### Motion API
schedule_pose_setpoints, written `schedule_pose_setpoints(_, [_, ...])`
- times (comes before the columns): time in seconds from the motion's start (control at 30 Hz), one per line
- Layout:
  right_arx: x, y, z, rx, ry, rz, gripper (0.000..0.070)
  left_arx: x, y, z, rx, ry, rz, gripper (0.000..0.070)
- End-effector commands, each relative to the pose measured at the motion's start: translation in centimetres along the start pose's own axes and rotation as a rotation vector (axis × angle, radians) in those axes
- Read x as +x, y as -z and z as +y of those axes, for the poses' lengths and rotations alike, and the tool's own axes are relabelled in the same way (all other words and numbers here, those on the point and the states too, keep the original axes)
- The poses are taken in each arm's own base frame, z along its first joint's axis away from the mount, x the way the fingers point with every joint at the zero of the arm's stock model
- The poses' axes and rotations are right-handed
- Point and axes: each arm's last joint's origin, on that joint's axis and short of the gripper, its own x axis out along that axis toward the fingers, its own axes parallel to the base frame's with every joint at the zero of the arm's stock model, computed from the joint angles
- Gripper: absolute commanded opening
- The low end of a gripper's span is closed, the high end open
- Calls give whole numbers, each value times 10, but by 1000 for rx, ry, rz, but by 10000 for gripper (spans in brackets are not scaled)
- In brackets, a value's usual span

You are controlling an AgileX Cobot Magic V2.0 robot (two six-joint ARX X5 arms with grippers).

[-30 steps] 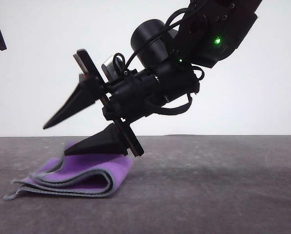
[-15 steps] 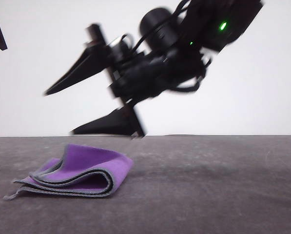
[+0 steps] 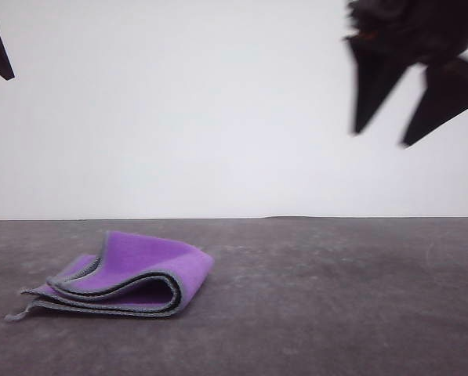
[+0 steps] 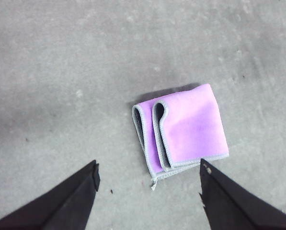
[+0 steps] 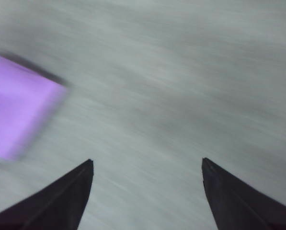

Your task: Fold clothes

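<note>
Grey table [image 3: 335, 298] carries the folded purple cloth [image 3: 132, 278] on its left part, with nothing lying around it. High at the right, the right gripper [image 3: 386, 133] is blurred, spread wide and empty. Above the cloth, the left gripper [image 4: 147, 175] is also wide apart and grips nothing.

The right pincer [image 3: 382, 137] is no longer at the cloth [image 3: 124, 276]. A second ago its lower finger rested on the top fold; half a second ago it was just above the cloth; now it is high at the upper right of the front view, well apart from it, jaws spread, motion-blurred. With the finger gone, the top fold stands slightly higher.
</note>
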Motion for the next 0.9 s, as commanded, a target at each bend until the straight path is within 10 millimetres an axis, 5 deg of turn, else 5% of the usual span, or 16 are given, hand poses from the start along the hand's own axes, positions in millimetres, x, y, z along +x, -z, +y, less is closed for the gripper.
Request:
schedule_pose_setpoints(0.0, [-11,-2,-3,-36,33,-28,453,1,-3,0,10,9,-9,401])
schedule_pose_setpoints(0.27, [-35,4,-18,12,112,-75,436,1,-4,0,12,8,-14,399])
schedule_pose_setpoints(0.4, [-34,6,-19,9,114,-49,276,1,-4,0,12,8,-14,387])
schedule_pose_setpoints(0.43, [-34,7,-19,4,114,-45,183,1,-4,0,12,8,-13,350])
schedule_pose_setpoints(0.47, [-34,7,-19,-4,114,-41,47,1,-3,0,11,9,-10,241])
schedule_pose_setpoints(0.5, [-34,7,-19,-12,114,-37,15,1,-2,0,14,9,-2,100])
schedule_pose_setpoints(0.53, [-34,8,-18,-18,114,-32,6,1,-2,0,19,9,5,0])
schedule_pose_setpoints(0.87, [-34,8,-19,-25,115,-31,6,1,-1,0,30,10,10,0])
